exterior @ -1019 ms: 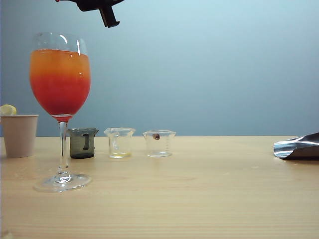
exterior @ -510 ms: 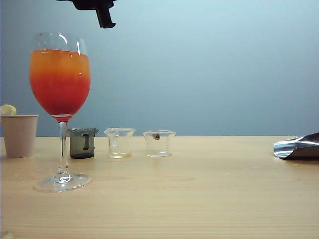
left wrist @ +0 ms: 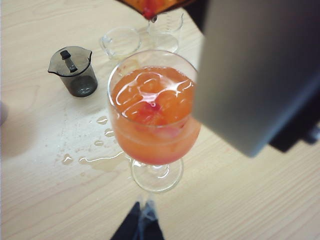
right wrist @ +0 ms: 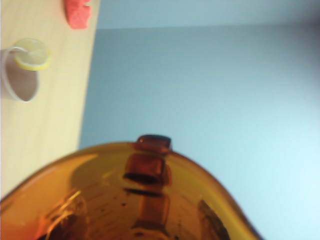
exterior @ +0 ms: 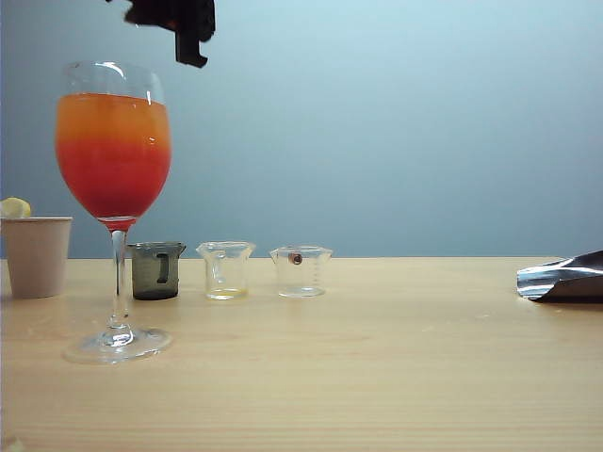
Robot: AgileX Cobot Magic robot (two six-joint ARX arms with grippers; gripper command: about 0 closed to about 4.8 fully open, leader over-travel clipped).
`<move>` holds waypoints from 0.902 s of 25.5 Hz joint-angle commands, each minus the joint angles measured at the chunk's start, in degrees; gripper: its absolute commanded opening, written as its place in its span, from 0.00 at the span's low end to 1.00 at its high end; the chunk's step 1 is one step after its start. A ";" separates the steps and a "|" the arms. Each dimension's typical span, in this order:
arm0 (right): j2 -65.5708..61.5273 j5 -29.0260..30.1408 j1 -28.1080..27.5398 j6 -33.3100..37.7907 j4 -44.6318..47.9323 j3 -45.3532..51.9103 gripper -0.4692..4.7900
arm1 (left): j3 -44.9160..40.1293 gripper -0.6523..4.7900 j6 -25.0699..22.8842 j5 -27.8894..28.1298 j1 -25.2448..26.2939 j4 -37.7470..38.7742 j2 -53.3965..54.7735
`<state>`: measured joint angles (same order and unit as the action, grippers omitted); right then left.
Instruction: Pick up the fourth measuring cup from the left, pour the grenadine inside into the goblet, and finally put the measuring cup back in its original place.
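Note:
The goblet (exterior: 114, 151) stands at the table's left, orange drink above a deep red layer; from above its bowl (left wrist: 152, 107) shows ice. The fourth measuring cup (right wrist: 135, 200), amber, is tilted over the goblet, its spout (left wrist: 150, 6) holding red grenadine (left wrist: 148, 12) just above the rim. My right gripper (right wrist: 142, 220) is shut on this cup, fingers dark through its wall. In the exterior view only the right gripper's black tip (exterior: 184, 28) shows, high over the goblet. My left gripper (left wrist: 142, 222) hangs shut and empty near the goblet's rim.
A smoky grey cup (exterior: 156, 270) and two clear cups (exterior: 226, 269) (exterior: 301, 271) stand in a row behind the goblet. A beige paper cup (exterior: 36, 254) with lemon sits far left. Spilled drops (left wrist: 100, 157) lie by the foot. A shiny scoop (exterior: 562, 278) rests at the right edge.
The right gripper has rolled at the wrist above the goblet, its black tip swinging slightly left and down. The goblet and the other cups have not moved.

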<state>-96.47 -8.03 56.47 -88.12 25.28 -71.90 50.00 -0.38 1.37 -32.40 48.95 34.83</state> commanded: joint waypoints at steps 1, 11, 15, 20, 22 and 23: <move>0.39 0.17 0.15 8.55 -2.29 -0.39 0.52 | 0.46 0.11 0.39 0.11 0.04 -1.05 -0.07; 2.12 5.90 -1.97 39.58 -6.99 -0.39 0.45 | 0.66 0.11 0.42 0.11 0.04 -1.03 -0.26; 4.07 9.66 -4.33 53.77 -7.10 -0.42 0.45 | 0.66 0.11 0.50 0.11 0.04 -1.05 -0.26; 7.04 21.35 -10.19 79.91 -6.99 -0.42 0.45 | 0.66 0.11 2.67 0.11 0.04 -2.34 -0.24; 7.58 25.68 -13.35 89.55 -6.91 -0.39 0.45 | 0.68 0.11 2.69 0.11 0.04 -3.26 -0.24; 7.65 27.15 -14.25 91.52 -6.82 -0.39 0.45 | 0.68 0.11 2.71 0.11 0.04 -3.63 -0.24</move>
<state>-89.14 16.05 43.13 -2.74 17.15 -71.94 50.33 2.17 1.34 -32.40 46.87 34.65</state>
